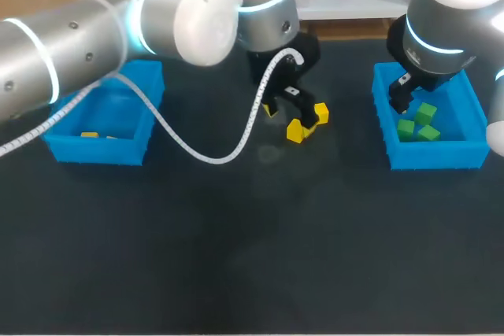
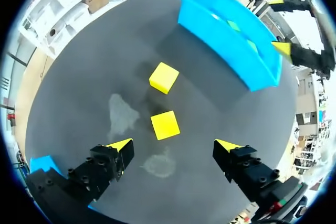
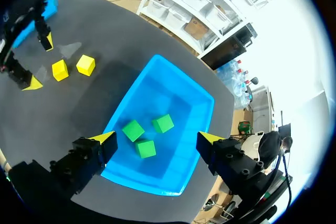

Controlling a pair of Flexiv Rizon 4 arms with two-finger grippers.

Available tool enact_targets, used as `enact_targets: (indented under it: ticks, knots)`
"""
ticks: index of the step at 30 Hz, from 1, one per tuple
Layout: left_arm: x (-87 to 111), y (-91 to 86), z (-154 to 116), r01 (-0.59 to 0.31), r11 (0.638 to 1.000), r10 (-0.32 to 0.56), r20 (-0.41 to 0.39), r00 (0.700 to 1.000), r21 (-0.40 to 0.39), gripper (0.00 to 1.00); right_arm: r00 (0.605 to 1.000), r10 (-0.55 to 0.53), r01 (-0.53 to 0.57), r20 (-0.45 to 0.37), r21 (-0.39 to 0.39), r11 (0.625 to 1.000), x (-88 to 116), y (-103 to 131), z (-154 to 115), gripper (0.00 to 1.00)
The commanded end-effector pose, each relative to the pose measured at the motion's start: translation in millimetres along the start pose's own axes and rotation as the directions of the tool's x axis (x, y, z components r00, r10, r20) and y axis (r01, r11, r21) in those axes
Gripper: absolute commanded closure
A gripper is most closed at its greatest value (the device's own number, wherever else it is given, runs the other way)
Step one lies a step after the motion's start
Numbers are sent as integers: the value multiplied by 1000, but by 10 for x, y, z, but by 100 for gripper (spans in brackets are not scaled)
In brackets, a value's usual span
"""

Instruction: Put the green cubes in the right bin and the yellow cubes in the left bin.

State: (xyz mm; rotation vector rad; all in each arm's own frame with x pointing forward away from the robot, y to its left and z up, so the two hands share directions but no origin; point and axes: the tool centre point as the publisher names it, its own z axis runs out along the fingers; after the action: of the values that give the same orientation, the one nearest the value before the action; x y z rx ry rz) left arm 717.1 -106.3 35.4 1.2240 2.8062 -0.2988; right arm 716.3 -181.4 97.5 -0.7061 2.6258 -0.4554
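Yellow cubes [image 1: 89, 134], perhaps two, half-hidden in bin [image 1: 94, 149]

Table [image 1: 236, 273]: dark grey matte top, filling nearly all I see from above.
Marks: two pale smudges [image 2: 122, 114] on the top, close below my left wrist camera.
Light: soft and even; shadows on the top are faint and blurred.

Three green cubes [image 3: 145, 148] lie close together, each turned a different way, on the floor of the blue right bin [image 1: 433, 155]. Two yellow cubes [image 2: 165, 125] sit near each other but not touching on the dark counter [image 1: 252, 257], between the bins. The blue left bin [image 1: 94, 151] holds a yellow cube [image 1: 89, 134] by its near wall.
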Motion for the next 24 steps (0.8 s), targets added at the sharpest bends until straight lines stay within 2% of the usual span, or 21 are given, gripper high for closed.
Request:
enact_targets:
  ticks: [1, 10, 20, 21, 23, 24]
  knots:
    - [-132, 38, 78, 6, 1000, -6, -41, 999, -6, 0, 1000, 1, -1, 4, 2, 1000, 11, 4, 3, 0]
    - [-165, 91, 273, 13, 999, -17, -85, 996, -43, 0, 1000, 1, -1, 4, 2, 1000, 11, 4, 3, 0]
    - [-206, 138, 408, 17, 998, -24, -98, 995, -63, 2, 1000, 1, -1, 4, 2, 1000, 11, 4, 3, 0]
    - [-201, 147, 412, 19, 998, -25, -93, 995, -65, 51, 1000, 1, -1, 4, 2, 1000, 11, 4, 3, 0]
    - [-184, 157, 411, 20, 998, -26, -90, 996, -67, 100, 1000, 1, -1, 4, 2, 1000, 11, 4, 3, 0]
    - [-174, 167, 413, 20, 997, -26, -92, 995, -69, 100, 1000, 1, -1, 4, 2, 1000, 11, 4, 3, 0]
